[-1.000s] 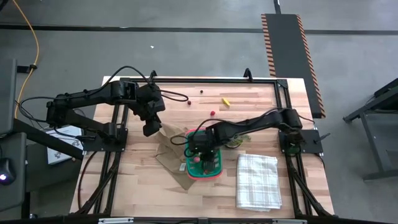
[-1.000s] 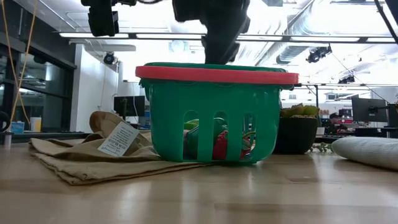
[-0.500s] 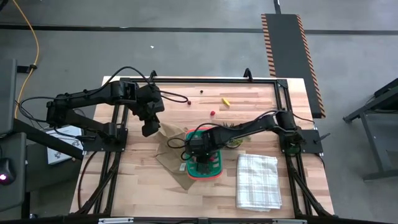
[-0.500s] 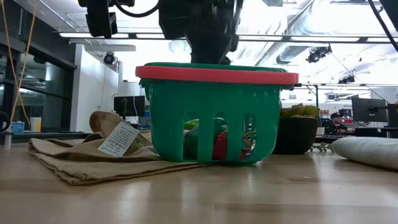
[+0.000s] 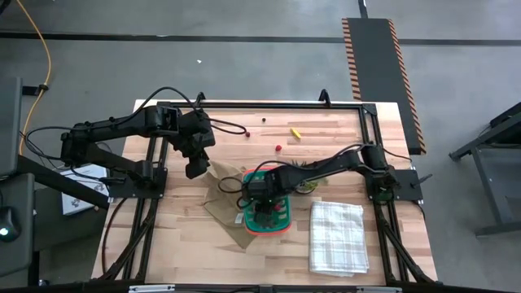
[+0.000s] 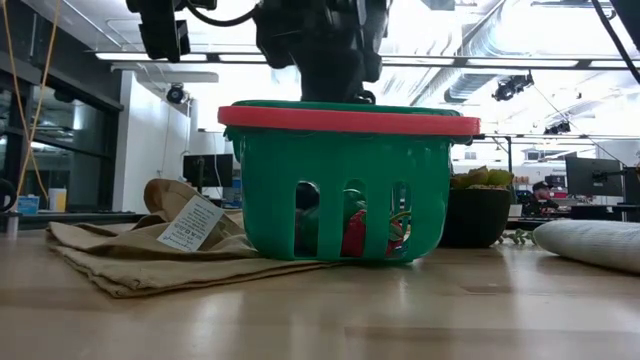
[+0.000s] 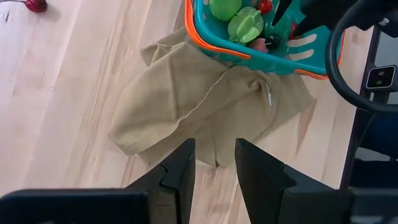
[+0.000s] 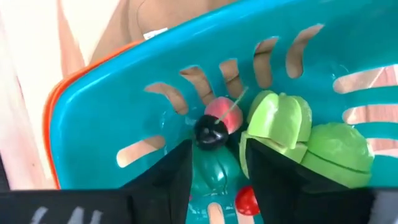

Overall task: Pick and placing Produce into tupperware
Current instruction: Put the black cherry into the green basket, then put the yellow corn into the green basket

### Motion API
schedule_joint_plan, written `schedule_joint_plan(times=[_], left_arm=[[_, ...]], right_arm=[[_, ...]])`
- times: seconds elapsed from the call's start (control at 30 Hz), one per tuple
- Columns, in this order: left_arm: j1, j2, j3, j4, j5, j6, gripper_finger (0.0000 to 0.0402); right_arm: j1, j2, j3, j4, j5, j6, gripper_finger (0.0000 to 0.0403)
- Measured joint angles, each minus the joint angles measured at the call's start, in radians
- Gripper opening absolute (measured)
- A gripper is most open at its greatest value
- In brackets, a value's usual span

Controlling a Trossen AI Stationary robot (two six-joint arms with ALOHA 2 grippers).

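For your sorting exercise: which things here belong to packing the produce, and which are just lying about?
Belong to the job:
basket
green pieces
dark berry
red ball
yellow piece
right gripper

Lying about:
paper bag
checked cloth
potted plant

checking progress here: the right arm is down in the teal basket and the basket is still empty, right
Not quite. The right arm's fingers are down in the teal basket, but the basket is not empty. The right wrist view shows produce already inside: green pieces, a dark berry and a small red ball. The left wrist view shows this too.
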Motion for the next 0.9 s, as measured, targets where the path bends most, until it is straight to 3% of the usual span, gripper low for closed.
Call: schedule_joint_plan(times=[0.17,0.33,0.57,0.8,0.9], left_arm=[[0.000,0.000,0.000,-0.001,-0.017,0.005,0.0101],[0.000,0.000,0.000,-0.021,-0.054,0.020,0.0101],[0.000,0.000,0.000,-0.016,-0.113,0.031,0.0101],[0.000,0.000,0.000,0.072,-0.247,0.030,0.0101],[0.001,0.000,0.000,0.132,-0.303,0.036,0.0101]], right_arm=[[-0.015,-0.005,0.000,-0.031,-0.011,0.065,0.0146],[-0.024,-0.051,0.000,-0.039,0.049,0.065,0.0141],[-0.023,-0.140,0.000,-0.049,0.208,0.031,0.0138],[-0.035,-0.224,0.000,-0.010,0.481,-0.081,0.0138],[-0.093,-0.243,0.000,-0.030,0.501,-0.070,0.0138]])
